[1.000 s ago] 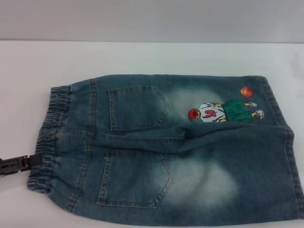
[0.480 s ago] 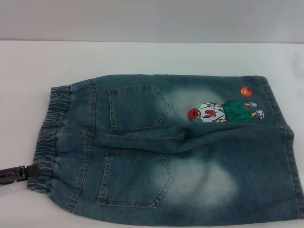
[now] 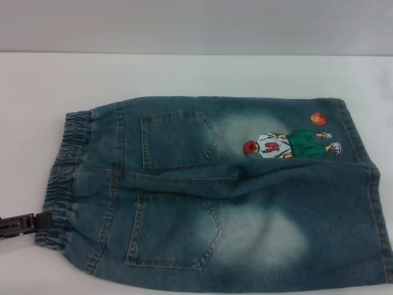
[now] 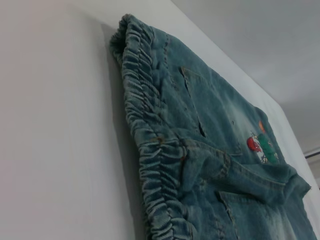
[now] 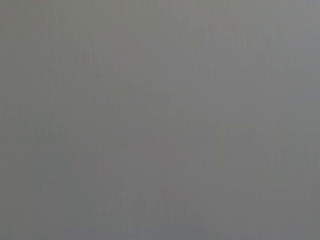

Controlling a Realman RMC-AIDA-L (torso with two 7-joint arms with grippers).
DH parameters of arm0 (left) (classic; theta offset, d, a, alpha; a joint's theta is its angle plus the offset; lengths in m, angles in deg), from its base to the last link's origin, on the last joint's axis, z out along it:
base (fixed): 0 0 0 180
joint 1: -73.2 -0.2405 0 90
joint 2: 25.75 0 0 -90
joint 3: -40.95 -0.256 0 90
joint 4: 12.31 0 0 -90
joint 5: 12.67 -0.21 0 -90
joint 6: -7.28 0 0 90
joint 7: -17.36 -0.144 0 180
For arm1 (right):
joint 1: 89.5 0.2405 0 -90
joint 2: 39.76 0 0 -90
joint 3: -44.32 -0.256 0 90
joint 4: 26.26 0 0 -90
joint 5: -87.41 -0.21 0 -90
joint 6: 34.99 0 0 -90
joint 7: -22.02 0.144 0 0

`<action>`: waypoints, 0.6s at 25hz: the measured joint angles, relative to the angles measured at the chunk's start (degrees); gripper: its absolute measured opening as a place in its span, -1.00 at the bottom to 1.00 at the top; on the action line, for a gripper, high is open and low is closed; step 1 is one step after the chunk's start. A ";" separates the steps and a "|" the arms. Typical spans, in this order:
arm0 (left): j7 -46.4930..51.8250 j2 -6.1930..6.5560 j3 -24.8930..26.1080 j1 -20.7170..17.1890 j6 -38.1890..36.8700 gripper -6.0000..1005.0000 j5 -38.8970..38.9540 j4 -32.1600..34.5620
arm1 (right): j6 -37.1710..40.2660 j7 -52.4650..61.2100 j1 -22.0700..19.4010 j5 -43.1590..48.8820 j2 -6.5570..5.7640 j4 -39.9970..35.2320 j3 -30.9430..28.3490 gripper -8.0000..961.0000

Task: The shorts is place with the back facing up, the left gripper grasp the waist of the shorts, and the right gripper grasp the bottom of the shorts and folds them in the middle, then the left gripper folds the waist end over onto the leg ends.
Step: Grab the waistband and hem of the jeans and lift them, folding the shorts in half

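The shorts [image 3: 221, 190] lie flat, back side up, on the white bench [image 3: 184, 74], filling the middle and lower right of the head view and running off its right and bottom edges. The waist [image 3: 61, 178], a gathered elastic band, sits at the left; the leg ends [image 3: 359, 160] sit at the right, near the embroidered player [image 3: 288, 145] and orange ball [image 3: 319, 118]. Two back pockets [image 3: 178, 138] face up. The left gripper [image 3: 24, 224] comes in low at the frame's left edge, its tip touching the waist's lower corner; whether its jaws are parted or clamped cannot be told. The right gripper is out of view.
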 joint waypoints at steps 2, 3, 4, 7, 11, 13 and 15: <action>0.00 0.06 0.00 -0.05 0.03 0.64 0.00 0.01 | 0.06 0.00 -0.12 0.00 -0.01 -0.01 -0.14 0.25; 0.00 0.06 0.00 -0.05 0.03 0.64 0.00 0.01 | 0.08 0.00 -0.15 0.00 -0.01 -0.01 -0.17 0.25; 0.00 0.06 0.00 -0.05 0.03 0.64 0.00 0.01 | 0.10 0.00 -0.17 0.00 -0.02 -0.01 -0.18 0.25; 0.00 0.24 0.00 -0.15 0.10 0.64 0.00 0.03 | 0.12 0.00 -0.18 0.00 -0.02 -0.01 -0.19 0.25; 0.00 0.27 0.00 -0.42 0.38 0.64 0.00 0.03 | 0.12 0.00 -0.17 0.01 -0.02 0.00 -0.18 0.25; 0.00 0.27 0.00 -0.52 0.55 0.64 -0.03 0.03 | 0.12 0.00 -0.13 0.00 -0.02 0.00 -0.18 0.25; 0.00 0.28 0.00 -0.57 0.60 0.64 -0.05 0.03 | 0.13 0.00 -0.11 0.00 -0.02 0.00 -0.18 0.25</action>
